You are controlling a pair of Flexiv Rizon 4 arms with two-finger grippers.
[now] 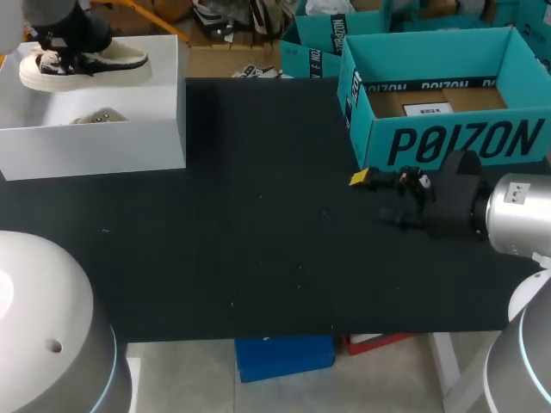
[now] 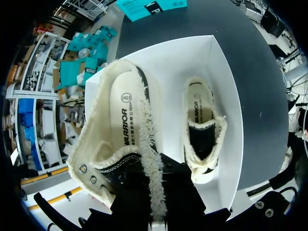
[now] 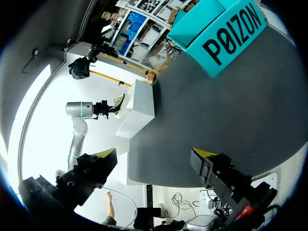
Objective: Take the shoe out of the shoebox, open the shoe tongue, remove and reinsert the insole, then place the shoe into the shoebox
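Observation:
A cream and black shoe [image 1: 86,62] with a frayed edge hangs over the white shoebox [image 1: 95,146] at the table's far left. My left gripper [image 1: 67,39] is shut on it from above. In the left wrist view the held shoe [image 2: 120,130] shows its printed insole, and the gripper [image 2: 154,192] clamps the shoe's frayed side wall. The fingertips are hidden there. A second shoe [image 2: 202,130] lies inside the shoebox [image 2: 226,96], also seen from the head camera as a second shoe [image 1: 99,116]. My right gripper [image 1: 379,196] hovers open and empty at the right; its wrist view shows the right gripper [image 3: 154,159] over bare black table.
An open teal cardboard box [image 1: 448,142] stands at the back right, just behind my right gripper. More teal boxes [image 1: 314,43] sit behind it. The black table top [image 1: 258,241] stretches between the white shoebox and the right arm.

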